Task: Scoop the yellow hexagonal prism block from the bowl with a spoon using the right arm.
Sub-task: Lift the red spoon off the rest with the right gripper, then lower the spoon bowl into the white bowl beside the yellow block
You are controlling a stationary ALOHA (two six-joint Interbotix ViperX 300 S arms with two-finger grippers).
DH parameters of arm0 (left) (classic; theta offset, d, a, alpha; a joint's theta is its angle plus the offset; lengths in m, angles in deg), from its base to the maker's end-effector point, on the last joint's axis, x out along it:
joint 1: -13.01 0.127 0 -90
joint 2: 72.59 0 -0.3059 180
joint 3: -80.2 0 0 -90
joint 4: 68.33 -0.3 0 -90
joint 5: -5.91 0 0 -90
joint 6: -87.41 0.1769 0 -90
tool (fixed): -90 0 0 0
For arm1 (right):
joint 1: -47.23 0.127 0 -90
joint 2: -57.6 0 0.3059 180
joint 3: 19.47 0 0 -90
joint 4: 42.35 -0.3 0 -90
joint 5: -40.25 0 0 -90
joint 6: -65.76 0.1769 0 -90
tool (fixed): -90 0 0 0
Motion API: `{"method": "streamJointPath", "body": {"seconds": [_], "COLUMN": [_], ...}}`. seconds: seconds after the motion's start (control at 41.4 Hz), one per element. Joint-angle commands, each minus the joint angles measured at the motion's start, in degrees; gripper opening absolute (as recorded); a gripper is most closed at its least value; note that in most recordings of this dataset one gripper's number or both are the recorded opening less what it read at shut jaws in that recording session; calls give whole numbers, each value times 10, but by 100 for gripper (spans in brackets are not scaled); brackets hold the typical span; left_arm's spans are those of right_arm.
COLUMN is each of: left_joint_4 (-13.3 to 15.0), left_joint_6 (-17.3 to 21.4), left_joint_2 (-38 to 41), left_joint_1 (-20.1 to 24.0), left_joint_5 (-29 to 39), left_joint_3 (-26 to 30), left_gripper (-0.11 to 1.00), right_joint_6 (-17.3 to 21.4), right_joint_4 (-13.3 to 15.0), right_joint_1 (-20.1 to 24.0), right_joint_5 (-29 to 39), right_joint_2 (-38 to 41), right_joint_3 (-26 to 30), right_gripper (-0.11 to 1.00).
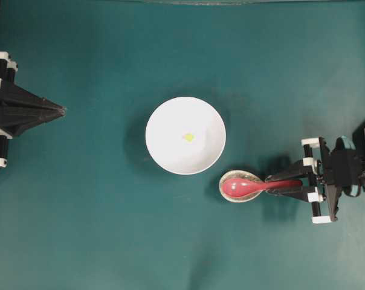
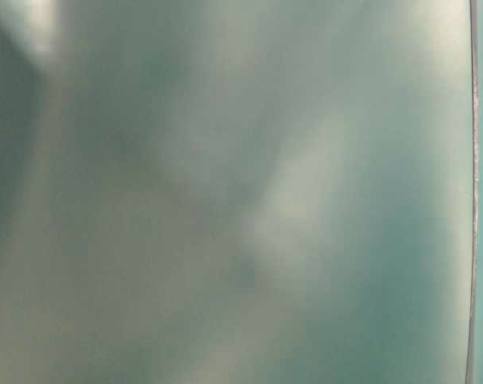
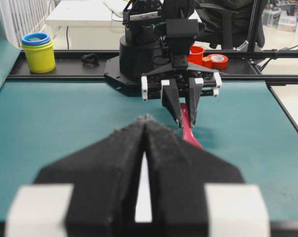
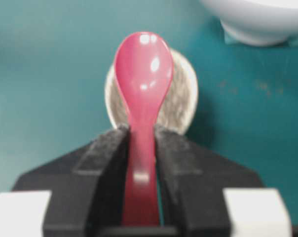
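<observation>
Teal counter (image 1: 80,211). Overhead: white bowl (image 1: 164,151) mid-counter, yellow block (image 1: 188,137) inside it. Spoon (image 1: 246,185) near-right of bowl, scoop in the speckled rest (image 1: 226,192). Right hand (image 1: 285,184) flanks the handle; left hand (image 1: 60,110) far left, pressed together. Table-level: blur only. Left wrist: right hand straddles the handle. Right wrist: fingers (image 4: 107,153) against the handle on both sides, pinching it; bowl edge top right.

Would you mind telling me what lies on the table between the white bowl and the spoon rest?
Nothing: in the overhead view only a narrow strip of bare green table separates the bowl from the spoon rest, which holds the spoon.
</observation>
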Motion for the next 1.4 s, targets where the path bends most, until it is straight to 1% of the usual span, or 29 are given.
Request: {"method": "streamJointPath", "body": {"seconds": [0.0,0.097,0.193,0.362,0.434,0.603,0.748,0.893,0.941,1.014,1.086,1.255,1.376], "left_joint_4": [-1,-1,-1,-1,-1,-1,-1,-1,-1,-1,-1,-1,-1], "left_joint_6": [1,3,3,3,3,3,3,3,3,3,3,3,3], "left_joint_2": [5,5,5,5,5,5,4,5,5,5,4,4,5], "left_joint_1": [-1,-1,-1,-1,-1,-1,-2,-1,-1,-1,-1,-1,-1], "left_joint_5": [-3,-3,-3,-3,-2,-2,-1,4,6,7,7,6,7], "left_joint_3": [7,7,7,7,7,7,7,7,7,7,7,6,7], "left_gripper": [0,0,0,0,0,0,0,0,0,0,0,0,0], "right_joint_6": [-2,-4,-11,-31,-42,-83,-112,-122,-122,-122,-122,-120,-120], "right_joint_4": [1,1,1,1,1,1,2,6,10,23,34,56,62], "right_joint_1": [3,1,-5,-38,-62,-138,-203,-270,-284,-309,-329,-359,-372], "right_joint_5": [9,28,62,163,222,402,536,657,686,739,779,840,873], "right_joint_2": [-37,-69,-110,-189,-223,-301,-337,-345,-344,-339,-331,-307,-276], "right_joint_3": [4,4,5,18,32,83,131,183,197,226,249,294,324], "right_gripper": [23,23,23,23,23,23,23,23,23,23,23,23,23]}}
